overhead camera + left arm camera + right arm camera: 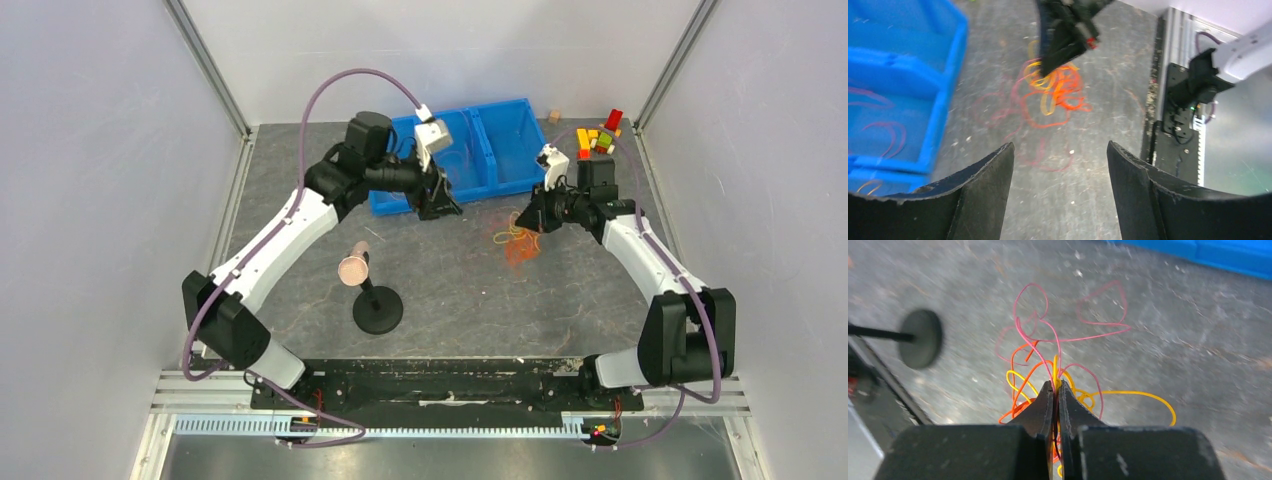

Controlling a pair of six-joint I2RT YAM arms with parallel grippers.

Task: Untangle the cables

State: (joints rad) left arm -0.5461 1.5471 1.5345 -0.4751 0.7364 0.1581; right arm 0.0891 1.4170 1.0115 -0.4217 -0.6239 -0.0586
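- Top view: the cables (516, 243) are seen as a small tangle hanging from the right gripper, near the bin (500, 180). The right gripper (525, 222) is raised above the table, holding them up.
- Left wrist: the left gripper (1058, 147) is spread wide with nothing held. The cables (1053, 95) hang beyond it.
- Right wrist: the right gripper (1055, 385) is clamped on pink and yellow strands of the cables (1054, 371).
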